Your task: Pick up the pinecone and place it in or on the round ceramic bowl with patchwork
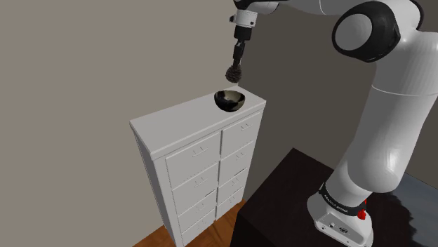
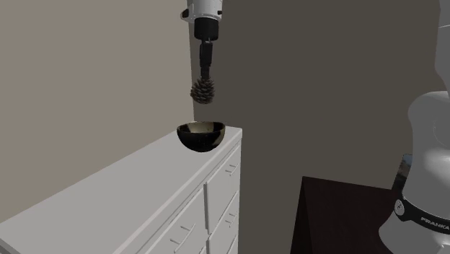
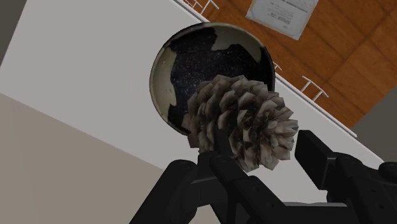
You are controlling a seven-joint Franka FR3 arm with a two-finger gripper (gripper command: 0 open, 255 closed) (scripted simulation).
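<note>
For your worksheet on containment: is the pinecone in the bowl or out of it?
Out: the pinecone hangs from the gripper above the bowl, a clear gap between them.

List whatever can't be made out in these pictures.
Wrist view: the pinecone covers part of the bowl interior.
Wrist view: the pale sheet has print too small to read, and the picture's edge crops it.
Shoulder view: the dresser base is cut off by the bottom edge.
</note>
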